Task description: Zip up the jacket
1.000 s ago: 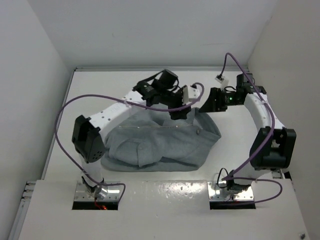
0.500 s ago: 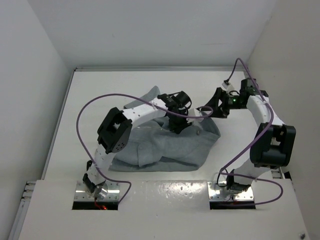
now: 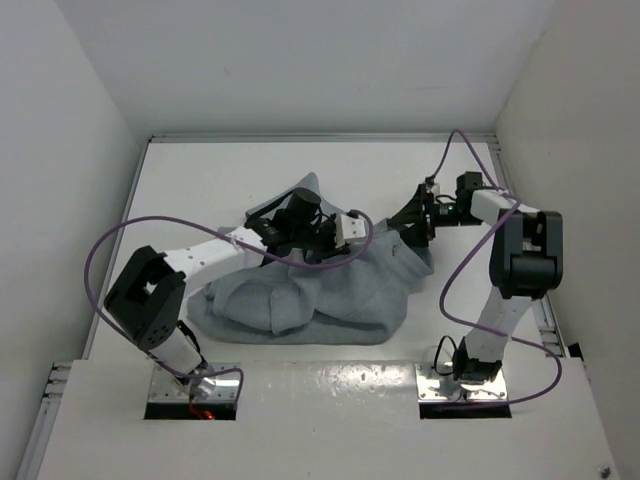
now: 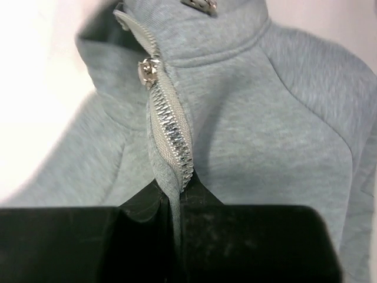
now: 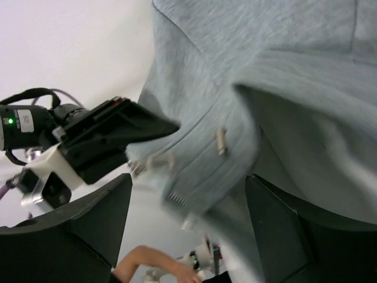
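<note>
On the white desk [image 3: 190,190], the grey jacket [image 3: 340,300] lies bunched at centre, with bare surface showing to its left and behind it. The left gripper [image 4: 175,194] has its jaws pinched on the zipper [image 4: 171,127] edge, likely tensioning it. The right gripper [image 5: 188,183], jaws wide, straddles a fold at the jacket's right end, gripping nothing.

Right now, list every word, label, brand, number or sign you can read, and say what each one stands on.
Nothing reads clearly in any view.
The white sticker on the left arm's wrist, seen in the right wrist view: dark marks, too small and blurred to read.
The jacket: no print, brand or label showing.
</note>
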### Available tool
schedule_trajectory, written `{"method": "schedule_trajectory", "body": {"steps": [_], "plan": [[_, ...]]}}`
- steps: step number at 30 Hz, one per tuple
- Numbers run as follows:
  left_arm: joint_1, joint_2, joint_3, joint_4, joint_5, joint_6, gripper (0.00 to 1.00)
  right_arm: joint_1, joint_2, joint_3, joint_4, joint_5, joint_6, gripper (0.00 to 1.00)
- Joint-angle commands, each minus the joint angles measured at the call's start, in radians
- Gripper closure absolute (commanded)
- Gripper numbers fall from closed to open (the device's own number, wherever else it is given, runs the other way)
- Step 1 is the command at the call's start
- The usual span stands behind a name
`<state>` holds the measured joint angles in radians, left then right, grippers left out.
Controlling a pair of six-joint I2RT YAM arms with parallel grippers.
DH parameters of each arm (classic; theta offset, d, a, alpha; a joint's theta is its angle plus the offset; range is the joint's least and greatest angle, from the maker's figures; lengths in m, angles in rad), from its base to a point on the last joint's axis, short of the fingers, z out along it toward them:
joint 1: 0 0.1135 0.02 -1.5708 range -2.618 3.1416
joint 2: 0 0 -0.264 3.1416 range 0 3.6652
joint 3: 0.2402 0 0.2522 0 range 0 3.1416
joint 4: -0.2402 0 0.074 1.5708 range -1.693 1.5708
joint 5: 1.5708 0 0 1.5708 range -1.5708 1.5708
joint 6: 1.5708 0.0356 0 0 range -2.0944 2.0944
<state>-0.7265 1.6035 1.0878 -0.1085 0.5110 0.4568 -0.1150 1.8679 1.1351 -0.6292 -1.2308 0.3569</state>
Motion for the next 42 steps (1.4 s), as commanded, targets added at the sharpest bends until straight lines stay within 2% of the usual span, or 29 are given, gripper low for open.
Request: {"method": "schedule_trajectory", "body": {"steps": [1, 3, 5, 8, 9, 10, 11, 12, 13, 14, 16, 18, 19, 21, 29, 30, 32, 33, 39, 42], "plan": [[0.004, -0.048, -0.041, 0.217, 0.069, 0.091, 1.00, 0.040, 0.030, 0.101, -0.070, -0.163, -0.091, 0.21], [0.004, -0.057, -0.042, 0.217, 0.080, 0.132, 1.00, 0.061, 0.048, 0.107, -0.067, -0.196, -0.104, 0.20], [-0.005, -0.057, -0.051, 0.228, 0.080, 0.132, 1.00, 0.086, 0.069, 0.129, -0.015, -0.266, -0.040, 0.20], [-0.005, -0.036, -0.031, 0.228, 0.034, 0.132, 1.00, 0.136, 0.076, 0.213, -0.122, -0.327, -0.152, 0.23], [0.004, -0.036, -0.031, 0.228, 0.018, 0.132, 1.00, 0.144, 0.082, 0.230, -0.247, -0.343, -0.208, 0.23], [0.004, -0.025, -0.031, 0.240, 0.008, 0.132, 1.00, 0.146, 0.086, 0.247, -0.408, -0.354, -0.430, 0.24], [0.013, -0.025, -0.031, 0.254, -0.002, 0.123, 1.00, 0.149, 0.097, 0.318, -0.588, -0.367, -0.514, 0.24], [0.013, -0.025, -0.031, 0.263, -0.002, 0.123, 1.00, 0.150, 0.121, 0.342, -0.687, -0.366, -0.764, 0.27], [0.013, -0.014, -0.031, 0.263, -0.002, 0.123, 1.00, 0.155, 0.149, 0.366, -0.783, -0.354, -0.842, 0.28], [0.013, -0.014, -0.022, 0.276, -0.002, 0.123, 1.00, 0.153, 0.157, 0.383, -0.958, -0.340, -0.892, 0.37], [0.022, -0.014, -0.022, 0.290, -0.028, 0.111, 1.00, 0.155, 0.134, 0.365, -0.963, -0.312, -0.944, 0.49], [0.022, -0.014, -0.022, 0.300, -0.038, 0.100, 1.00, 0.163, 0.140, 0.379, -1.077, -0.290, -1.071, 0.61], [0.022, -0.014, -0.022, 0.331, -0.048, 0.100, 1.00, 0.164, 0.140, 0.382, -1.131, -0.288, -1.108, 0.64], [0.022, -0.014, -0.032, 0.352, -0.080, 0.100, 1.00, 0.160, 0.123, 0.350, -1.133, -0.285, -1.136, 0.74], [0.022, -0.043, -0.060, 0.381, -0.109, 0.100, 1.00, 0.140, 0.066, 0.319, -1.133, -0.282, -1.144, 0.83], [0.022, -0.043, -0.060, 0.382, -0.118, 0.100, 1.00, 0.153, 0.066, 0.322, -1.132, -0.283, -1.144, 0.83], [0.022, -0.053, -0.069, 0.391, -0.118, 0.091, 1.00, 0.144, 0.070, 0.328, -1.132, -0.292, -1.124, 0.70], [0.022, -0.063, -0.078, 0.391, -0.118, 0.091, 1.00, 0.135, 0.066, 0.330, -1.132, -0.294, -1.118, 0.67], [0.022, -0.073, -0.088, 0.391, -0.129, 0.072, 1.00, 0.124, 0.051, 0.336, -1.135, -0.311, -1.113, 0.55], [0.022, -0.073, -0.088, 0.400, -0.138, 0.072, 1.00, 0.147, 0.054, 0.341, -1.132, -0.289, -1.128, 0.53]]}}
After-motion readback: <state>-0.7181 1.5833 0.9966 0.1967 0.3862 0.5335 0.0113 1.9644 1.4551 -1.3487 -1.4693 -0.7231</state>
